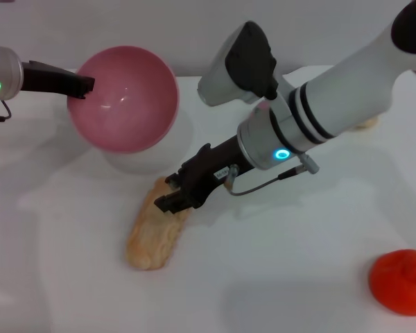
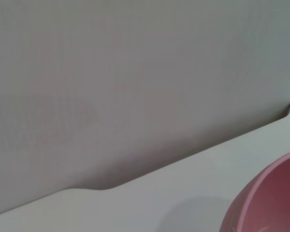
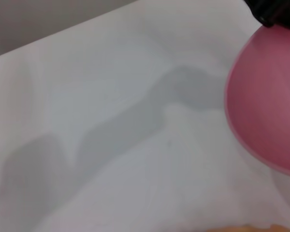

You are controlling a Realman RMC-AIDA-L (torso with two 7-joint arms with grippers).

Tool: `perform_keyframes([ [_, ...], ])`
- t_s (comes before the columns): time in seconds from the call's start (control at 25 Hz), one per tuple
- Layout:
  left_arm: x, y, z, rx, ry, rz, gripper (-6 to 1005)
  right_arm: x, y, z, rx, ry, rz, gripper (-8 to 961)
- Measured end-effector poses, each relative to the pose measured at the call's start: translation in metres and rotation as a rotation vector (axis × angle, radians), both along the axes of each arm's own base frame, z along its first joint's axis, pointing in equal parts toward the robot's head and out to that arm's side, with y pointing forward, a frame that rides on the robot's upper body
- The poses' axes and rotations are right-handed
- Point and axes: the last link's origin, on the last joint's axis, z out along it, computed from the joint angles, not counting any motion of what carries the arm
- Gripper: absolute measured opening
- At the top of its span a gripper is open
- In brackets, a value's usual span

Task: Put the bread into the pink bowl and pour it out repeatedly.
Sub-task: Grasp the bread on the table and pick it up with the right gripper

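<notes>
The pink bowl [image 1: 123, 98] looks like smooth plastic, glossy, with small light reflections inside. The bread [image 1: 154, 226] under the right tool [image 1: 175, 194] has a matt, ridged surface. The worktop [image 1: 277, 277] is smooth, white and matt. The tool looks like matt black plastic.

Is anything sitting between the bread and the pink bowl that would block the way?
Nothing visible does. The right gripper is still well above the bread on the table, and the pink bowl, held tilted at its rim by the left gripper, has only bare surface between it and the bread.
</notes>
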Motion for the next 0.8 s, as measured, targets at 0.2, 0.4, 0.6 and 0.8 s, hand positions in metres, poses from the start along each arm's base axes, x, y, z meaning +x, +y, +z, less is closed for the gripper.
perform_keyframes([
  [0.2, -0.002, -0.002, -0.003, -0.005, 0.006, -0.007, 44, 0.009, -0.003, -0.008, 0.018, -0.016, -0.006, 470],
  [0.4, -0.003, -0.005, -0.008, -0.015, 0.007, -0.009, 44, 0.021, -0.005, -0.013, 0.034, -0.015, -0.045, 469],
  [0.6, -0.003, -0.007, -0.012, -0.023, 0.008, -0.012, 44, 0.031, -0.007, -0.014, 0.046, -0.024, -0.063, 468],
  [0.8, -0.003, -0.008, -0.015, -0.031, 0.004, -0.014, 44, 0.032, -0.008, -0.015, 0.048, -0.018, -0.071, 467],
])
